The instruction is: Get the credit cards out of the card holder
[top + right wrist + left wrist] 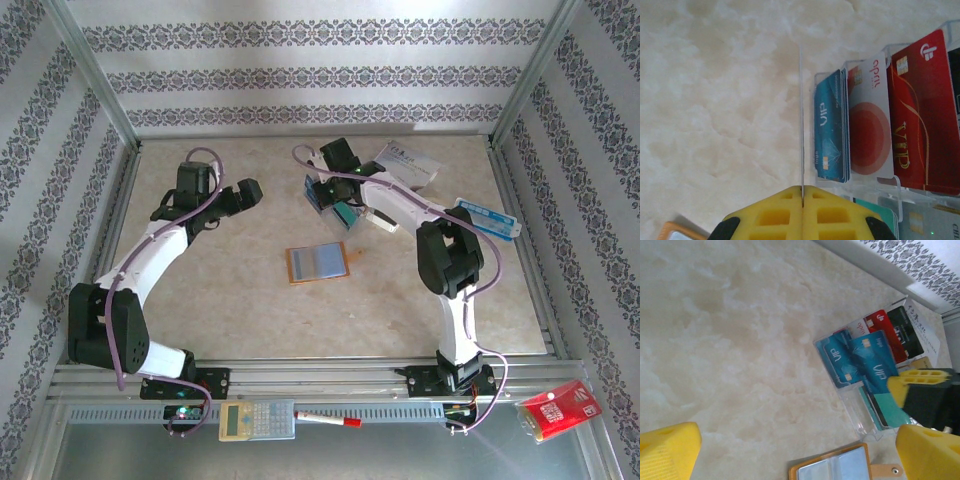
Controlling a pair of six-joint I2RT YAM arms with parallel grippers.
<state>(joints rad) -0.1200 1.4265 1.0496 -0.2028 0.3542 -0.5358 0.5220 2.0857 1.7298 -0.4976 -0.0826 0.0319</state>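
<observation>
Yellow fingers [670, 450] of left gripper [797, 442] stood wide apart in L wrist cam; card holder [832, 467] lay open beside clear tray [857, 422] w/ credit cards [865, 360]. R wrist cam: right gripper [802, 200] was clamped on edge-on card [801, 125]. Top cam: card holder sat mid table [240, 300].

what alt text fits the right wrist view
The right hand, shut, pinches a thin card edge-on over the marbled table. Right of it, a blue card, a white card and a red card lie in a clear tray.
</observation>
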